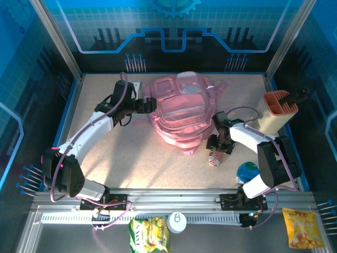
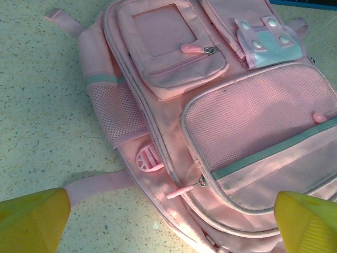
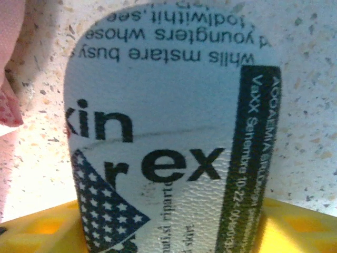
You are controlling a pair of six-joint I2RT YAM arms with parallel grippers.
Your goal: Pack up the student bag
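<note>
Packing scarcely begun, I judge: student bag (image 1: 181, 110) near table (image 1: 131, 158) far edge, front pockets (image 2: 168, 58) zipped, my left pincer (image 2: 171, 219) spread beside it; my right pincer (image 3: 168, 232) straddling printed item (image 3: 158, 132), grip I cannot tell.

The student bag (image 1: 181, 108) lies centrally, left tool (image 1: 151, 104) beside it, right tool (image 1: 217, 149) above a small striped object (image 1: 214, 158).

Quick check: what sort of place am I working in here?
Probably a staged robot cell: speckled table walled by blue printed panels, metal frame posts, mounting rail at the near edge.
</note>
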